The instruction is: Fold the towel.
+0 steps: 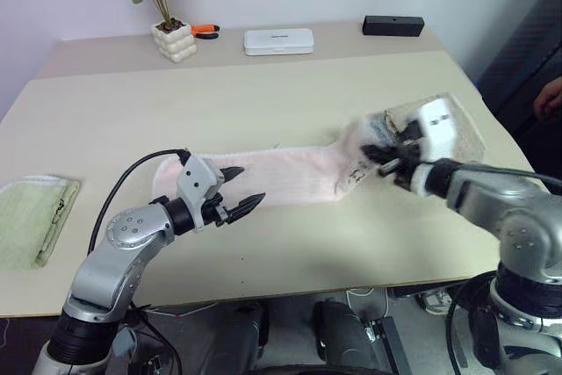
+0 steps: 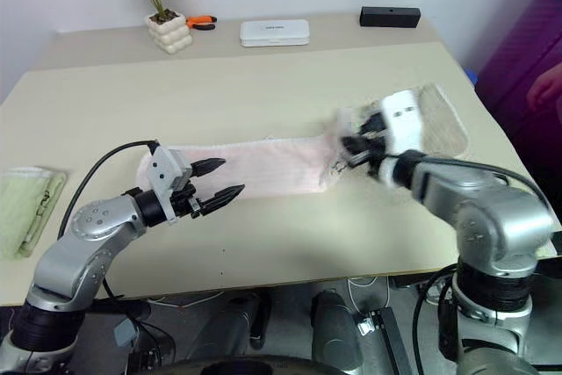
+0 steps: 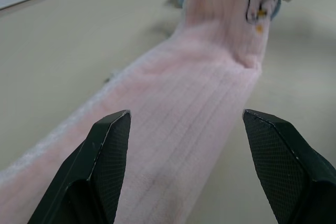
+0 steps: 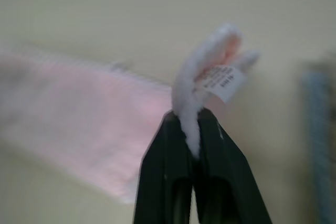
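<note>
Three towels lie on the tabletop [image 1: 263, 94]: one pale pink towel [image 1: 281, 177] across the middle, one light green folded towel [image 1: 31, 217] at the left edge, one beige towel [image 2: 443, 120] at the right. Along the top of the frame stand one potted plant [image 1: 162, 6], one orange-handled tool [image 1: 205, 31], one white case [image 1: 278, 40] and one black box [image 1: 392, 25].
</note>
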Robot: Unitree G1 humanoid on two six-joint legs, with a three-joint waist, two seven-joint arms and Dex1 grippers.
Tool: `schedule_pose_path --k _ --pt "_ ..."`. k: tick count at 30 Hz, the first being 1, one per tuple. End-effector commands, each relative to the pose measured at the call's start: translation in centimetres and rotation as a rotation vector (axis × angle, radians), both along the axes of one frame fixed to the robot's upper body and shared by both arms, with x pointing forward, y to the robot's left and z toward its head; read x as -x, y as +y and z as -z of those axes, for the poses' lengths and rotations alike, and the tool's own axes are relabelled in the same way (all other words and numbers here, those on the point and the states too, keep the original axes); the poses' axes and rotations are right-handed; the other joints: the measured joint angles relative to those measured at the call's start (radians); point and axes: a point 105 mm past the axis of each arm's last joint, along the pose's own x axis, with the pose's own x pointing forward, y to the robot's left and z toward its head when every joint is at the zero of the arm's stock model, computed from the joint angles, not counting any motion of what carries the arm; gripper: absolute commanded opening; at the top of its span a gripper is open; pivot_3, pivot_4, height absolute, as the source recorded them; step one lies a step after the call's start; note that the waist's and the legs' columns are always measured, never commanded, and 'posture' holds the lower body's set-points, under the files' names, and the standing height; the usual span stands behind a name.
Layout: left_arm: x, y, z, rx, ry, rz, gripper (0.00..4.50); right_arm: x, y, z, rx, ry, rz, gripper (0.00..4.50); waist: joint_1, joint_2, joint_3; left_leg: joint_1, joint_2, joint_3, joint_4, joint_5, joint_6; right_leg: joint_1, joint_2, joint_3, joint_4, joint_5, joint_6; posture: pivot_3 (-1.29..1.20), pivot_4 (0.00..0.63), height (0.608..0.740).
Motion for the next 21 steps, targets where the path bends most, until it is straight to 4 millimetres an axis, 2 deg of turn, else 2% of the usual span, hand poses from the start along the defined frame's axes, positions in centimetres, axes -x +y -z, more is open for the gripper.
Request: schedule_pose_path --k 1,7,9,12,15,17,21 --pt "0.2 -0.3 -1.0 0.007 -0.040 0.003 3.47 -0.4 3.1 1.0 0.031 -0.023 -0.104 0.03 0.004 0.000 0.000 0.000 0.000 0.000 0.000 0.000 0.000 0.000 0.000 0.000 -0.001 0.000 0.000 0.00 0.150 0.740" --pt "0.8 0.2 -1.2 0.001 -0.040 -0.024 3.47 -1.4 6.5 3.6 0.084 -0.019 -0.189 0.03 0.006 -0.001 0.000 -0.001 -0.001 -0.001 0.000 0.000 0.000 0.000 0.000 0.000 -0.004 0.000 0.000 0.00 0.150 0.740" --pt "1.0 0.4 -1.3 -0.003 -0.039 -0.037 3.47 -1.4 7.7 3.8 0.085 -0.023 -0.225 0.03 0.002 -0.001 0.000 -0.001 0.000 -0.001 -0.001 0.000 0.000 0.000 0.000 0.000 -0.004 0.000 0.000 0.00 0.150 0.740" --pt "1.2 0.5 -1.4 -0.004 -0.037 -0.045 3.47 -1.5 8.5 4.0 0.078 -0.023 -0.248 0.03 0.005 -0.001 0.000 -0.001 0.000 -0.002 -0.001 0.000 0.000 0.000 0.001 0.000 -0.004 0.000 0.000 0.00 0.150 0.740" --pt "1.3 0.3 -1.4 -0.002 -0.035 -0.047 3.47 -1.6 8.5 4.3 0.078 -0.020 -0.247 0.88 0.008 -0.001 0.000 -0.001 -0.001 -0.002 -0.001 0.000 0.000 0.000 0.001 0.000 -0.004 0.000 0.000 0.00 0.150 0.740" --pt "1.4 0.2 -1.4 -0.001 -0.033 -0.048 3.47 -1.5 8.3 3.9 0.059 -0.033 -0.244 1.81 0.007 -0.001 0.000 -0.001 -0.001 -0.002 0.000 0.000 0.000 0.001 0.001 0.000 -0.004 0.000 0.000 0.00 0.150 0.740" --pt "1.3 0.2 -1.4 0.000 -0.029 -0.056 3.47 -0.8 6.8 1.7 -0.004 -0.106 -0.278 3.70 0.007 -0.001 0.000 -0.001 -0.001 -0.002 -0.001 0.000 0.000 0.001 0.001 0.000 -0.004 0.000 0.000 0.00 0.150 0.740"
